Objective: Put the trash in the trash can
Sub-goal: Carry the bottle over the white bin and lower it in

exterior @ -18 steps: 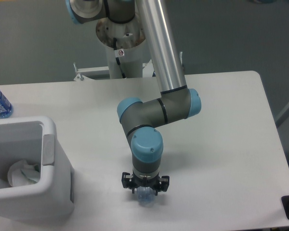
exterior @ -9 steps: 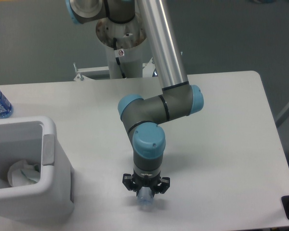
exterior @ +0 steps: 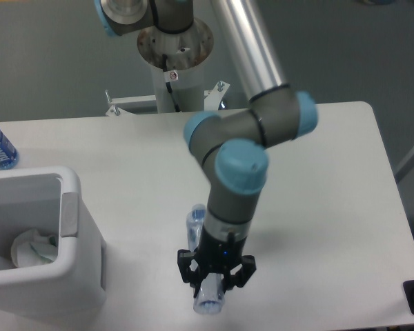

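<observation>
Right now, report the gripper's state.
Gripper: shut on the crushed bottle, lifted off the table.

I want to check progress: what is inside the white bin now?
Inside the bin lies one crumpled whitish wrapper, near the bottom. The front wall and the picture's left edge hide the rest of the inside, so more could be there.

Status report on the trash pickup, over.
End effector shut on crushed bottle, lifted. Wrapper already inside trash can. Path to can looks clear.
</observation>
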